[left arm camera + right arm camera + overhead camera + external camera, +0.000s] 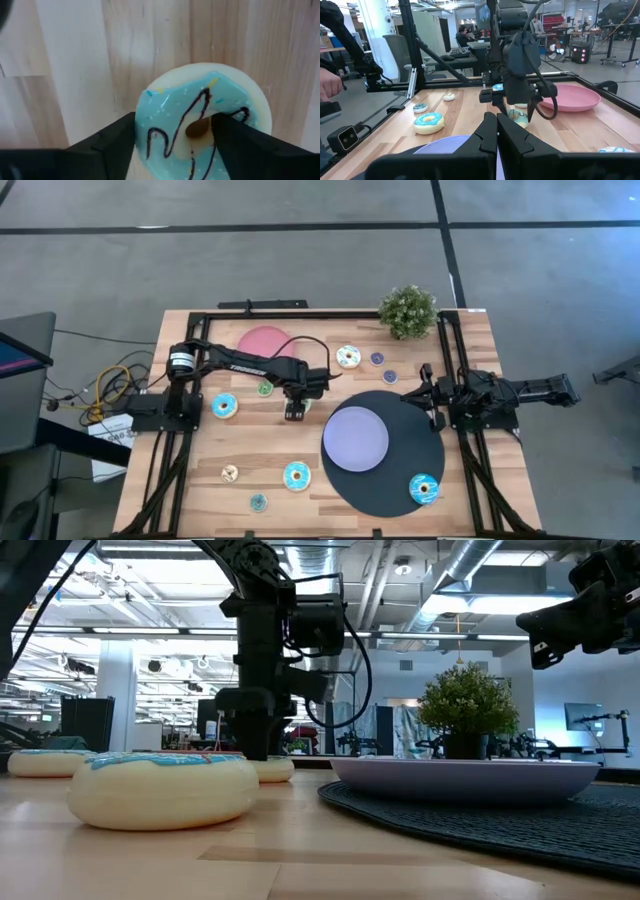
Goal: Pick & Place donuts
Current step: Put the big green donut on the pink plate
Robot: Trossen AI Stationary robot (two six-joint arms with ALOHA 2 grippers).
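My left gripper (295, 410) (175, 130) points down at mid-table, low over a teal-iced donut (200, 105) (306, 406) with dark drizzle that lies flat on the wood. It is open. One finger (117, 142) stands at the donut's outer rim, the other (240, 142) covers the ring just beyond the hole (197, 127). My right gripper (428, 395) (496, 132) is shut and empty, raised above the dark mat's right edge. Other donuts lie scattered: teal ones (225, 406) (296, 476), a white one (348, 357), and one on the mat (424, 489). My left gripper comes at the teal donut from above, pointing down, with its fingers on either side of one half of the ring. Whether the fingers touch the donut, I cannot tell. The donut lies flat on the table.
A lavender plate (356, 438) sits on a round dark mat (400, 480). A pink plate (262, 340) lies at the far side and a potted plant (408, 310) at the far right. Small donuts (265, 389) (377, 359) (390, 376) (230, 473) (259, 502) dot the wood.
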